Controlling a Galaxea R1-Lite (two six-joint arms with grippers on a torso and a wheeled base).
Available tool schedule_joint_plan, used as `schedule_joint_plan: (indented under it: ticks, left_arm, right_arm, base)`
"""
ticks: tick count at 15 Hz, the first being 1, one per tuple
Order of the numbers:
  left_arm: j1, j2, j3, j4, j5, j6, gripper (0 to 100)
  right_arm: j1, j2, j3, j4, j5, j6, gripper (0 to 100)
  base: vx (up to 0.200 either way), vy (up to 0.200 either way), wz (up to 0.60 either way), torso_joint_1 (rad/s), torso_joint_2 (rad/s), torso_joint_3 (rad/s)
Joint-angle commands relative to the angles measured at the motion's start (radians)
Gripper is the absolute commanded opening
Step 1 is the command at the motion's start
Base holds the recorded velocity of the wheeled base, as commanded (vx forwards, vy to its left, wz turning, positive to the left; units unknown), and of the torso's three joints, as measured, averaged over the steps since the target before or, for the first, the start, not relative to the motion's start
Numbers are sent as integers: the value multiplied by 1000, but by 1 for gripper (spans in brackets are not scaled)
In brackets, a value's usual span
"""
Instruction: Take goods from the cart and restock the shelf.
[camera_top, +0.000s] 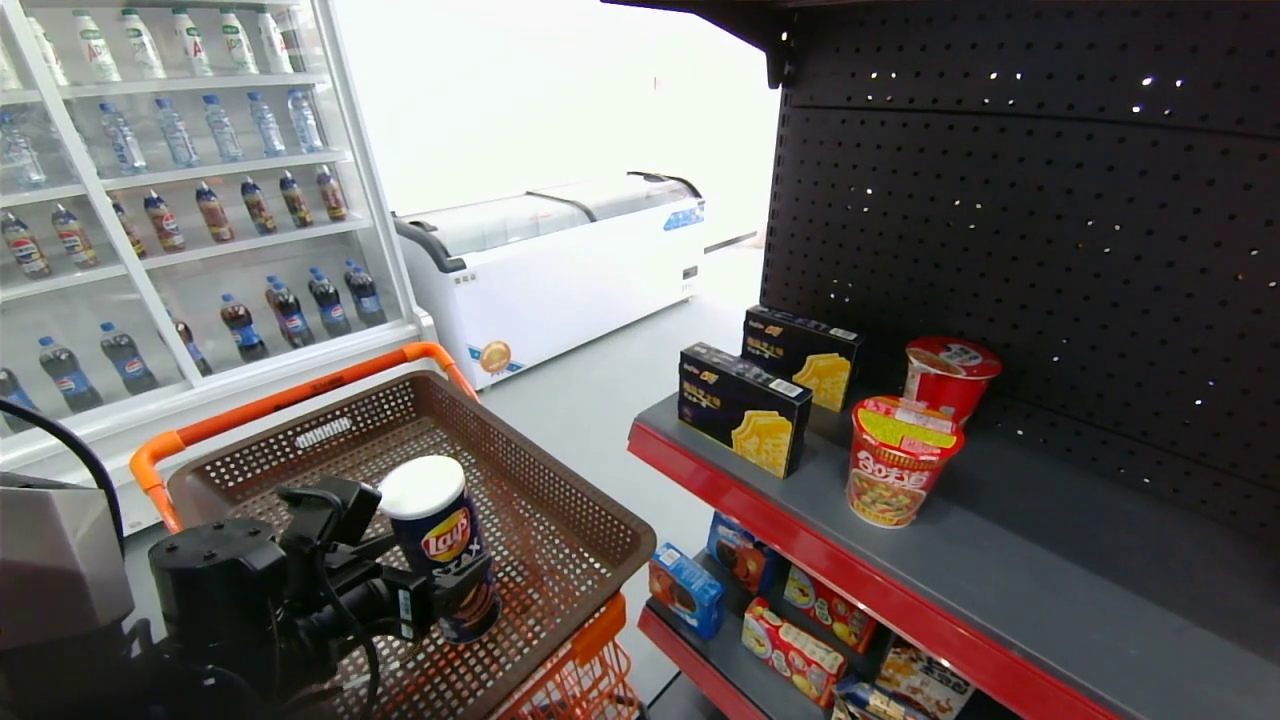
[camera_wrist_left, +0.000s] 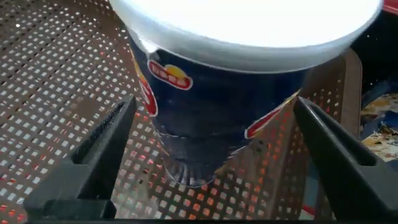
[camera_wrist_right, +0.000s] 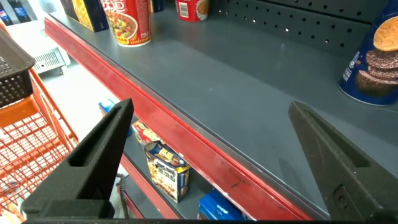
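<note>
The left gripper (camera_top: 450, 592) has its fingers (camera_wrist_left: 93, 155) open around the lower body of a dark blue cylindrical crisp canister (camera_top: 438, 530) with a white plastic lid. The canister is roughly upright in the brown perforated plastic basket (camera_top: 560, 470) on the orange-framed cart (camera_top: 300, 395). Whether the base has cleared the mesh floor cannot be told.

A later step looks like carrying the canister across to the grey shelf (camera_top: 1080, 570) with the red front edge. To do it well, the arm should lift until the base is above the basket's rim, because the near wall stands between the can and the shelf. The can should travel upright and slowly. It should be set down flat, well back from the red lip, before the fingers open. The right gripper (camera_wrist_right: 211, 107) hangs over that shelf with its fingers spread wide and holding nothing, so the route should pass clear of it.

The shelf carries two dark boxes with yellow pictures (camera_top: 745, 408), two red noodle cups (camera_top: 897, 460) and, farther along, a blue round biscuit tin (camera_wrist_right: 376, 62). The open deck between the cups and the tin looks like the natural spot. The lower shelf (camera_top: 700, 650) holds mixed packets (camera_top: 790, 640).
</note>
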Motion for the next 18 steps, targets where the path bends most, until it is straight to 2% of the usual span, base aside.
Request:
schedule_joint_plan:
  ticks: [1,7,11,12,15,16,18]
  left_arm:
    - [-3,28,-18,-1,-1,4,100]
    - [2,100,-113,-1,1,12,100]
    - [-5,113,-122,-1,1,21,100]
    - [-6,113,-124,-1,1,21,0]
    - [-15,104,-138,20,3,21,0]
    - [-22,79,-139,27,10,8,0]
    - [-31,10,-136,83,73,-19,0]
  right_arm:
    - [1,1,0,0,0,0,100]
    - [1,1,0,0,0,0,100]
    - [1,1,0,0,0,0,100]
    - [1,1,0,0,0,0,100]
    - [1,1,0,0,0,0,100]
    - [1,1,0,0,0,0,100]
    - [1,1,0,0,0,0,100]
  base:
    - [0,0,0,0,0,0]
    - [0,0,0,0,0,0]
    - [0,0,0,0,0,0]
    - [0,0,0,0,0,0]
    - [0,0,0,0,0,0]
    - [0,0,0,0,0,0]
    - [0,0,0,0,0,0]
